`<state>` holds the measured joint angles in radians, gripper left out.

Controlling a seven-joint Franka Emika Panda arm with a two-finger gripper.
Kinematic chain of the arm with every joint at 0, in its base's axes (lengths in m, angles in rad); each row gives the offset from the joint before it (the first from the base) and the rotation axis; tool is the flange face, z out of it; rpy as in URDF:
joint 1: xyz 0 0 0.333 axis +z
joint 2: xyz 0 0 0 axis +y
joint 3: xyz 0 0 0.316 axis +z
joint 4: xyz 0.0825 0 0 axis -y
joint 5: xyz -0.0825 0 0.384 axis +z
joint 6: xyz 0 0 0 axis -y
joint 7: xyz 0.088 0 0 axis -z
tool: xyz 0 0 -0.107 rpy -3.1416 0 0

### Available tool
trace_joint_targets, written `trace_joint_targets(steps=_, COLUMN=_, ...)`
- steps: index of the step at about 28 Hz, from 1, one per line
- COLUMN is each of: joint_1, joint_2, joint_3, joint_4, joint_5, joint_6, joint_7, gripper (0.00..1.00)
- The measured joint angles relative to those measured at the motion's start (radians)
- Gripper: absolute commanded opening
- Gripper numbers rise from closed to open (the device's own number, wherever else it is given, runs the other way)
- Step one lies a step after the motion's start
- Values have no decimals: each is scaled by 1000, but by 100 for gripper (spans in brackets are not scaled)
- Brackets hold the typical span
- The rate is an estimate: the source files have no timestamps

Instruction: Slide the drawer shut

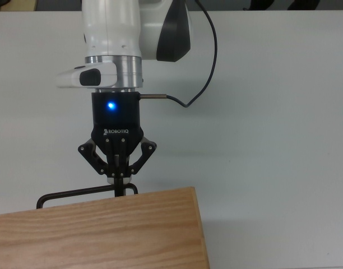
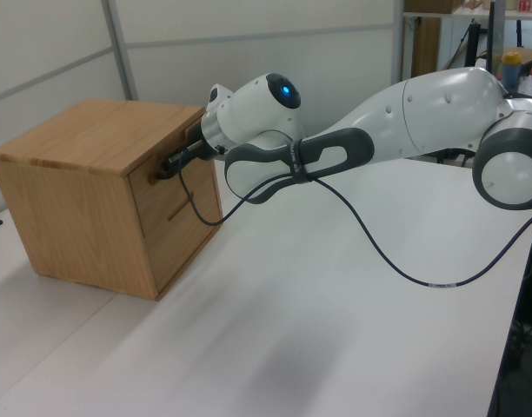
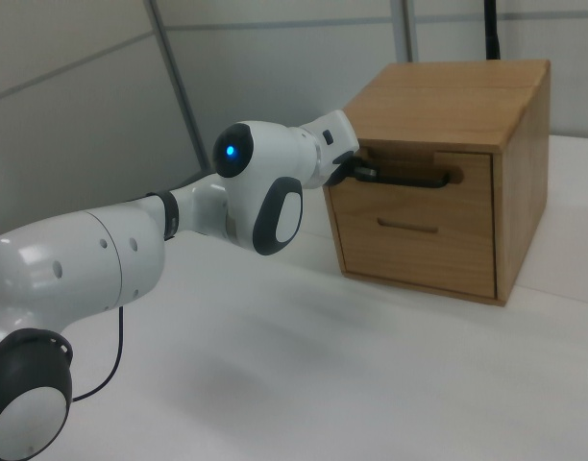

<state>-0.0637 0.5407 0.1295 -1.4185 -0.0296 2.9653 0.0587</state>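
Closing step looks done or nearly so. In top view, cabinet top hides the drawer front; only handle pokes out beyond. Gripper fingers shut empty against handle near the top view's right end. Right view: front seems flush w/ cabinet face. Next: prob. back off straight. Pad contact hard to make out.

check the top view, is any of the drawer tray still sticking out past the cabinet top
No, only the black handle shows beyond the cabinet top, with the gripper at it.
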Motion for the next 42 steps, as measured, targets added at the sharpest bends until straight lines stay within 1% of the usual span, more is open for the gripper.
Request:
trace_joint_targets(steps=6, joint_1=11, joint_2=-15, joint_3=4, joint_4=16, joint_5=22, joint_6=-38, joint_7=4, gripper=0)
trace_joint_targets(steps=9, joint_1=15, joint_2=-45, joint_3=5, joint_4=28, joint_5=31, joint_6=-101, joint_7=5, gripper=0)
trace_joint_targets(steps=12, joint_1=16, joint_2=-83, joint_3=8, joint_4=33, joint_5=52, joint_6=-185, joint_7=5, gripper=0)
trace_joint_targets(steps=14, joint_1=16, joint_2=-118, joint_3=10, joint_4=34, joint_5=65, joint_6=-253, joint_7=5, gripper=0)
trace_joint_targets(steps=17, joint_1=16, joint_2=-162, joint_3=10, joint_4=34, joint_5=71, joint_6=-352, joint_7=6, gripper=0)
trace_joint_targets(steps=21, joint_1=15, joint_2=-230, joint_3=11, joint_4=36, joint_5=86, joint_6=-529, joint_7=14, gripper=0)
trace_joint_targets(steps=23, joint_1=13, joint_2=-272, joint_3=10, joint_4=38, joint_5=89, joint_6=-647, joint_7=19, gripper=0)
trace_joint_targets(steps=27, joint_1=10, joint_2=-332, joint_3=8, joint_4=41, joint_5=89, joint_6=-800, joint_7=26, gripper=0)
trace_joint_targets(steps=30, joint_1=5, joint_2=-377, joint_3=5, joint_4=43, joint_5=89, joint_6=-922, joint_7=26, gripper=4)
trace_joint_targets(steps=32, joint_1=1, joint_2=-397, joint_3=4, joint_4=43, joint_5=87, joint_6=-989, joint_7=26, gripper=12)
trace_joint_targets(steps=33, joint_1=0, joint_2=-404, joint_3=3, joint_4=43, joint_5=83, joint_6=-1018, joint_7=26, gripper=23)
trace_joint_targets(steps=34, joint_1=-2, joint_2=-411, joint_3=1, joint_4=43, joint_5=74, joint_6=-1059, joint_7=26, gripper=38)
trace_joint_targets(steps=35, joint_1=-2, joint_2=-414, joint_3=1, joint_4=43, joint_5=65, joint_6=-1081, joint_7=26, gripper=61)
trace_joint_targets(steps=36, joint_1=-2, joint_2=-416, joint_3=0, joint_4=43, joint_5=54, joint_6=-1104, joint_7=28, gripper=91)
trace_joint_targets(steps=37, joint_1=-2, joint_2=-416, joint_3=0, joint_4=43, joint_5=42, joint_6=-1125, joint_7=31, gripper=100)
trace_joint_targets(steps=39, joint_1=-2, joint_2=-415, joint_3=0, joint_4=41, joint_5=13, joint_6=-1163, joint_7=44, gripper=100)
trace_joint_targets(steps=42, joint_1=-2, joint_2=-413, joint_3=0, joint_4=39, joint_5=-16, joint_6=-1192, joint_7=48, gripper=100)
